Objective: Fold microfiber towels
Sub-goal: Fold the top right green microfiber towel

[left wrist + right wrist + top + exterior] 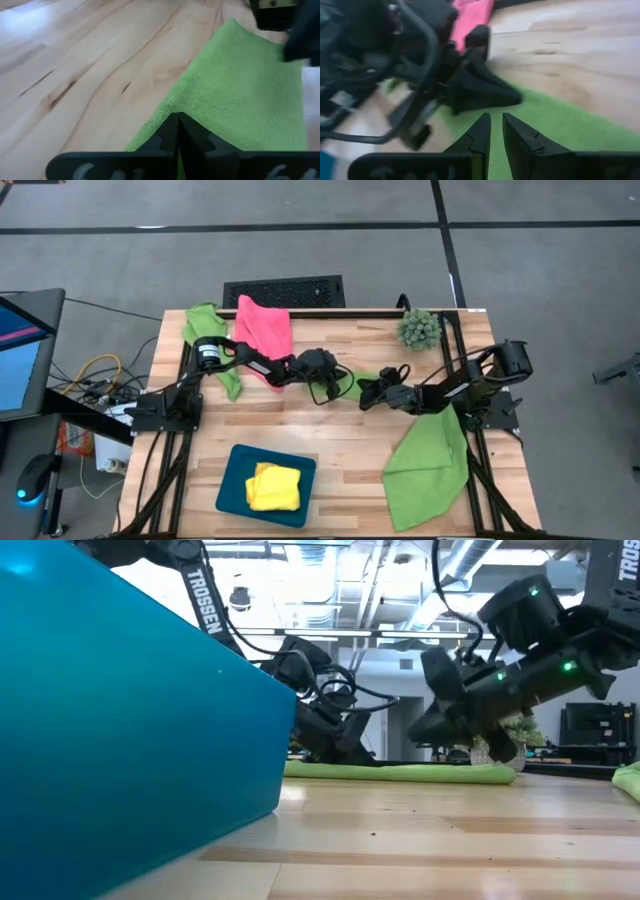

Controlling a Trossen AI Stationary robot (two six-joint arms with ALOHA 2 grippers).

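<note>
A lime green towel (362, 377) lies as a flat folded strip (400, 773) on the middle of the wooden table, between my two grippers. My left gripper (340, 384) is shut, and its tips sit at the strip's left end (177, 122). My right gripper (367, 394) comes in low over the strip's right end, its fingers (496, 127) only a narrow gap apart with green cloth showing between them. A folded yellow towel (274, 487) rests in the teal tray (232, 480). A pink towel (263, 330) and another green one (205, 325) lie at the far left. My left gripper presses its shut fingertips onto the green towel's edge (165, 112), slanting down from the table's left side. The edge bends where the tips meet it, and the towel stays flat on the table. My right gripper is above the towel's right end (555, 125), slanting down from the table's right side. The cloth lies on the table.
A large green towel (430, 465) lies spread at the near right and ends just short of the table's edge. A small spiky plant (418, 328) stands at the far right. The teal tray's wall (130, 730) fills the left of the low view. Bare wood shows in the near middle.
</note>
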